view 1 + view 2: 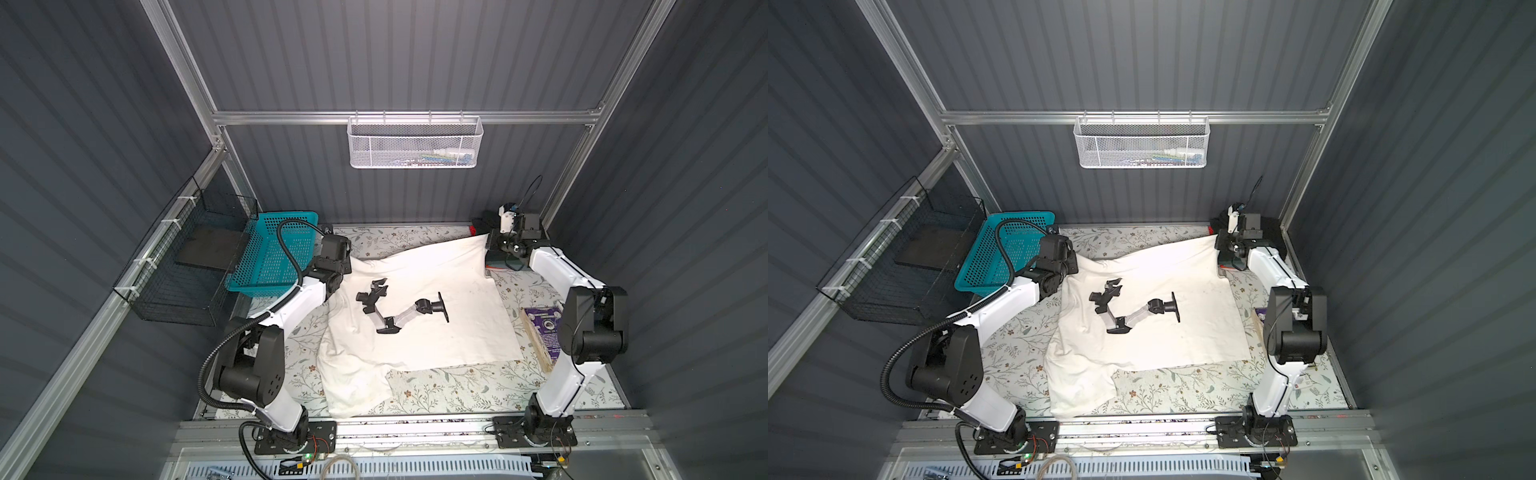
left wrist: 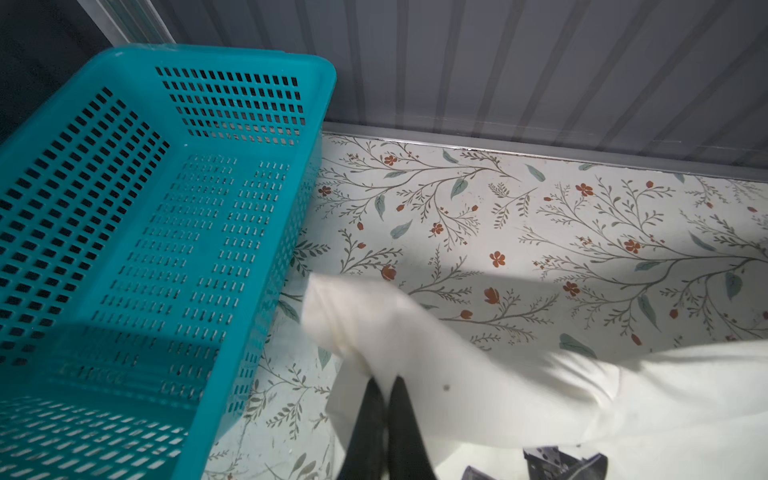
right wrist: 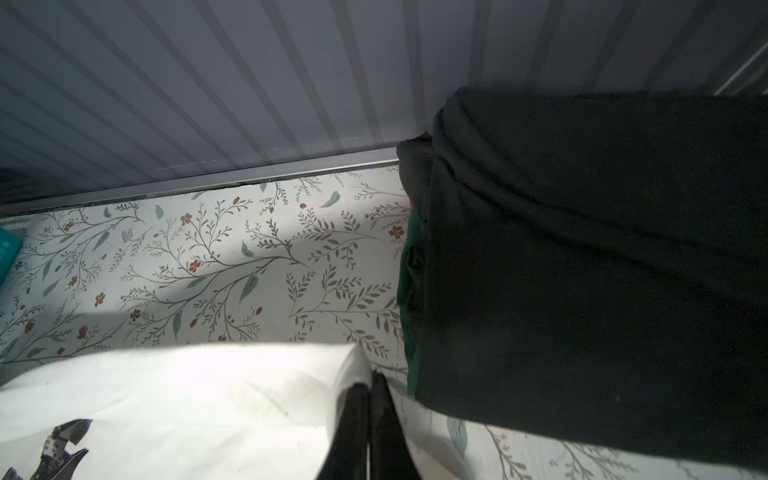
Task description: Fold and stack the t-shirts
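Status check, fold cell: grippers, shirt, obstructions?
Left gripper shut on white t-shirt far corner. Right gripper shut on the other far corner. Shirt print-up, near sleeve rumpled. Folded black shirt close beside right gripper; teal basket beside left.

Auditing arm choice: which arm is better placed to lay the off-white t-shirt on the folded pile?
Probably right: the right gripper pinches a t-shirt corner beside the black-topped pile; the left gripper holds the corner by the teal basket.

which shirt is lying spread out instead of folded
The off-white t-shirt with the black-and-grey print, spread out mid-table, its far corners pinched by the left gripper and right gripper. The black shirt lies folded at the far right corner.
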Action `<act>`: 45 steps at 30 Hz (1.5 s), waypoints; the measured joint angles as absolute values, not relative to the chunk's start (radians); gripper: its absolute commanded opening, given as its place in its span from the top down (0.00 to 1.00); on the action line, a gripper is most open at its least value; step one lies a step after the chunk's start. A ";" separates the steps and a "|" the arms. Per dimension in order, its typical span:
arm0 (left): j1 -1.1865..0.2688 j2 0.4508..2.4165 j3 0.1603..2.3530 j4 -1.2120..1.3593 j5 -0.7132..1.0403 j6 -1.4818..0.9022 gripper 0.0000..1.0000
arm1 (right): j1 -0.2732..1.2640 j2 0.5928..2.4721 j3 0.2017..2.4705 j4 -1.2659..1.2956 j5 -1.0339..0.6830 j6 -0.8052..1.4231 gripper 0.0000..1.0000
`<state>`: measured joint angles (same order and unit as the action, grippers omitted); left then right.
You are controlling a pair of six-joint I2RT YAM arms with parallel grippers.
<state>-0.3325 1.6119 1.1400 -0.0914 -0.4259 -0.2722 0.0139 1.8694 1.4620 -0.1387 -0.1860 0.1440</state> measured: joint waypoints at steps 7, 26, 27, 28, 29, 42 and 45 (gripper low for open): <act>-0.342 1.612 1.117 -0.089 -0.402 -0.298 1.00 | 0.014 1.971 1.586 -0.144 -0.233 0.099 1.00; -0.373 1.527 0.991 -0.093 -0.342 -0.357 1.00 | 0.014 1.867 1.329 0.008 -0.311 0.018 1.00; -0.373 1.506 0.980 -0.093 -0.341 -0.362 1.00 | 0.014 1.867 1.320 0.014 -0.311 0.019 1.00; -0.373 1.486 0.970 -0.093 -0.339 -0.368 1.00 | 0.014 1.867 1.311 0.018 -0.311 0.019 1.00; -0.373 1.468 0.960 -0.093 -0.338 -0.371 1.00 | 0.014 1.867 1.303 0.023 -0.316 0.020 1.00; -0.382 1.383 0.841 -0.118 -0.308 -0.423 1.00 | 0.004 1.785 1.197 0.064 -0.348 0.021 1.00; -0.388 1.379 0.815 -0.118 -0.300 -0.439 1.00 | -0.004 1.767 1.177 0.076 -0.349 0.021 1.00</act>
